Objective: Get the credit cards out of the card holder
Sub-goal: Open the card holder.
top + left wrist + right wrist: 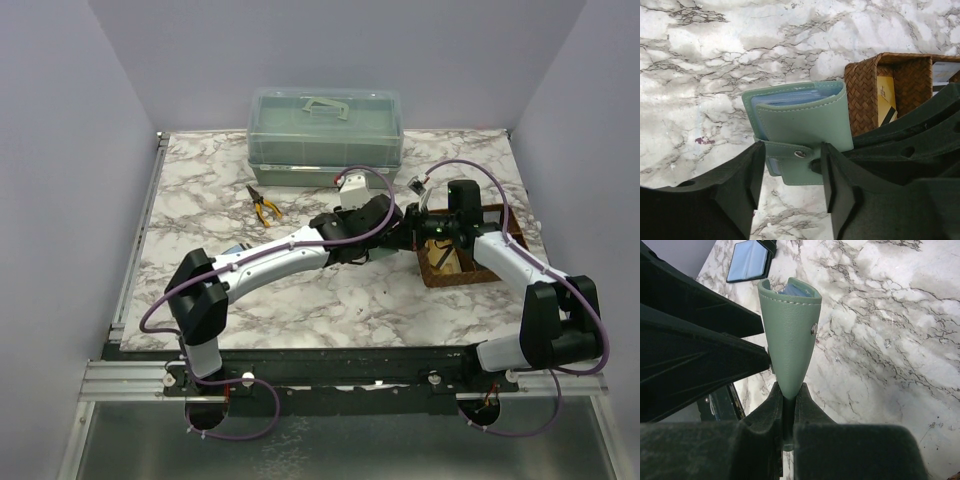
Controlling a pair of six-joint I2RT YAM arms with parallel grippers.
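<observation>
Top view: both arms meet right of centre, beside the basket; what sits between them is hidden there

Left wrist: the holder is mid-frame, folded, its snap strap between the spread fingers of the left gripper; I cannot tell whether they pinch it. A tan card stands in the basket, upper right

Right wrist: the right gripper is clenched on the holder's lower edge, centre frame
</observation>
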